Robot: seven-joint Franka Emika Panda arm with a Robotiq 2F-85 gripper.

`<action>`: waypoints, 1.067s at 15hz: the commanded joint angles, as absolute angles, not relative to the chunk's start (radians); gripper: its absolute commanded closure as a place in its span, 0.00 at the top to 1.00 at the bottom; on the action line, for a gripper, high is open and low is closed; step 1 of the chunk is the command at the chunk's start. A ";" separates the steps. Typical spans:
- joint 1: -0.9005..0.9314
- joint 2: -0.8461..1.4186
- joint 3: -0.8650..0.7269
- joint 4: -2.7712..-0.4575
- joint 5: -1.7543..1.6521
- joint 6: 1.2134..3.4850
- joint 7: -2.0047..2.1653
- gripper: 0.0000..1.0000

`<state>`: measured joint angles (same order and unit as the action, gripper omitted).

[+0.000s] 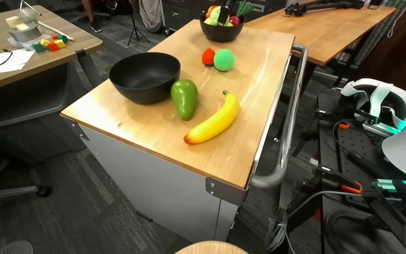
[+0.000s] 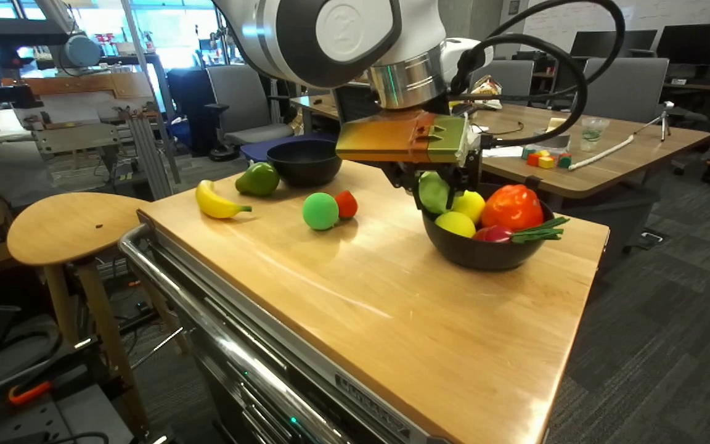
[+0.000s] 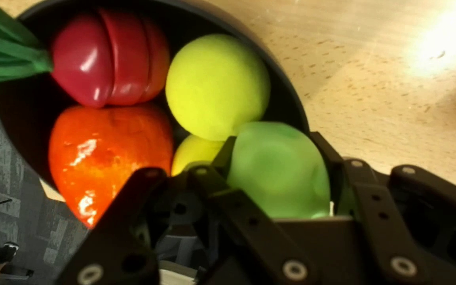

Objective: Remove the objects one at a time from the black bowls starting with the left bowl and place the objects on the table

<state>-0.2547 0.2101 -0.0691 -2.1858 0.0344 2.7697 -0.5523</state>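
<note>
Toy (image 3: pixel 277 170): lumpy and pale green, pear or pepper, I can't tell which; at the ten o'clock side of the loaded black bowl (image 2: pixel 487 256) in an exterior view.
Toy's lean: near upright there, long axis about eleven to five, top end lost in the claw (image 3: pixel 275 152).
Claw's bite: jaws drawn in part-way, fingers (image 3: pixel 327 150) against both flanks of the toy; I'd call that a grip.
Way out: the move turns on this, I'd judge: the toy sits at six o'clock under the palm, so lift toward twelve past the rim, then swing to the table (image 2: pixel 361 296) at seven o'clock in an exterior view.
Bowl mates, wrist view, from the claw: yellow ball (image 3: pixel 218 87) at eleven; second yellow ball (image 3: pixel 194 152) at nine, just beside a finger; red onion (image 3: pixel 105 59) at ten; orange-red pepper (image 3: pixel 109 154) at nine, farther off. A yellow ball may roll once the toy leaves.
On the wood, in an exterior view: green ball (image 1: pixel 224 60), red toy (image 1: pixel 208 56) at its nine, banana (image 1: pixel 213 121) at its six, avocado (image 1: pixel 184 98) at seven-thirty, close by the other black bowl (image 1: pixel 143 97).
Stage: nothing shows inside that bowl; I reckon it's done.
Robot arm (image 2: pixel 330 37): the only one, reaching down from eleven.
</note>
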 commanded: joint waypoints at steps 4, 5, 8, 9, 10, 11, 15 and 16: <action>-0.266 0.179 -0.048 -2.165 0.078 2.747 -0.609 1.00; -0.265 0.182 -0.051 -2.159 0.076 2.747 -0.603 1.00; -0.269 0.185 -0.050 -2.149 0.081 2.749 -0.608 0.75; -0.270 0.184 -0.050 -2.145 0.082 2.744 -0.610 0.72; -0.270 0.185 -0.051 -2.141 0.082 2.738 -0.607 0.65; -0.270 0.184 -0.054 -2.138 0.079 2.731 -0.601 0.55; -0.268 0.156 -0.055 -2.139 0.089 2.690 -0.596 0.34; -0.270 0.135 -0.050 -2.152 0.106 2.689 -0.608 0.31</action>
<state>-0.2610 0.1946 -0.0613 -2.1391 0.0585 2.7250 -0.5781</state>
